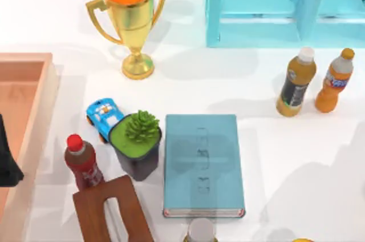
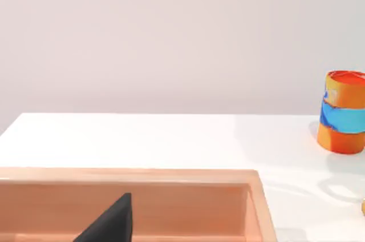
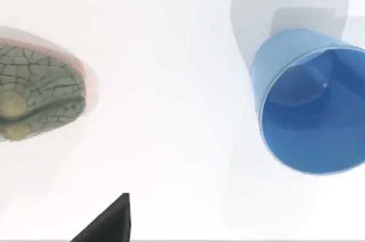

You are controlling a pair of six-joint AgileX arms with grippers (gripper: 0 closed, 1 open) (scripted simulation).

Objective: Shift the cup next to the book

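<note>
The book (image 1: 201, 165) lies flat at the middle of the table, light teal with white page edges toward the front. In the right wrist view the cup (image 3: 311, 102), a plain blue tumbler, stands upright on the white table. A dark part of my right gripper (image 3: 108, 222) shows apart from the cup. My left gripper (image 1: 7, 159) is parked at the left edge over the peach tray (image 2: 171, 196).
Left of the book stand a potted plant (image 1: 138, 145), a toy car (image 1: 104, 116), a red-capped bottle (image 1: 81, 162) and a brown wooden box (image 1: 111, 210). A gold trophy (image 1: 132, 19) and teal shelf (image 1: 285, 5) are at the back, two bottles (image 1: 295, 82) at the right.
</note>
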